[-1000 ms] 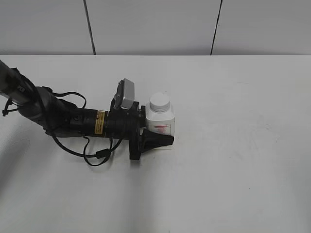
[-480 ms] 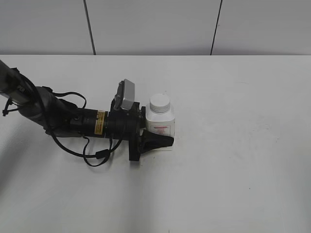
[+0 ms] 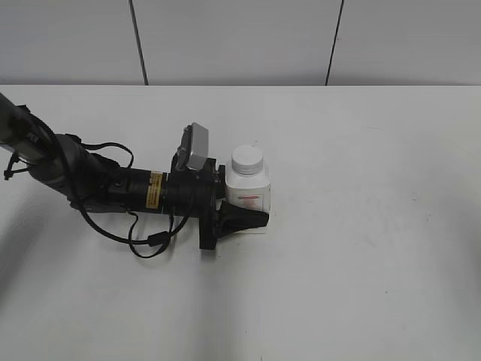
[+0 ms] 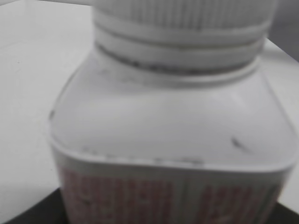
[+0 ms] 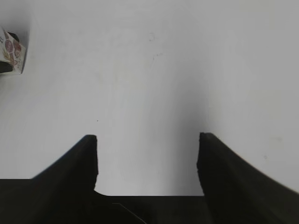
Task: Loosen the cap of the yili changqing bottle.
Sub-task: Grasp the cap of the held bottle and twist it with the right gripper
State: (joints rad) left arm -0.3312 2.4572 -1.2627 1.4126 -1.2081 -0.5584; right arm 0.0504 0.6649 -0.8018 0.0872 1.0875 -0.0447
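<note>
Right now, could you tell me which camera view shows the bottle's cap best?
The exterior view: the whole cap sits on the upright bottle, with the left hand around the bottle's body. The left wrist view shows only the cap's blurred ribbed lower edge. The right wrist view shows only a corner of the bottle, no cap.

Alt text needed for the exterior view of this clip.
A small squarish white plastic bottle with a ribbed white screw cap stands on a white table, the left black pincer around its lower body. No right arm is visible.
</note>
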